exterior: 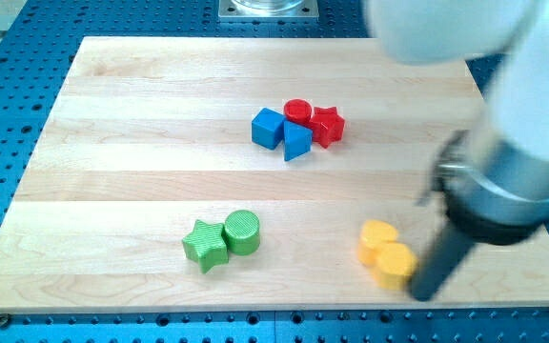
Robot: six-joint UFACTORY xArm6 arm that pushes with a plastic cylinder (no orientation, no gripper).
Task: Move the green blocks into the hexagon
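A green star (205, 245) and a green cylinder (242, 232) touch each other at the lower middle-left of the wooden board (112, 143). Two yellow blocks lie at the lower right: a yellow rounded block (378, 235) and a yellow hexagon-like one (395, 262) just below it, their shapes blurred. My tip (426, 293) rests on the board right beside the lower yellow block, on its right. It is far to the right of the green blocks.
A cluster at the upper middle holds a blue cube (268, 127), a blue triangular block (296, 141), a red cylinder (297, 110) and a red star (327, 124). The arm's bulky body (503, 181) covers the board's right side.
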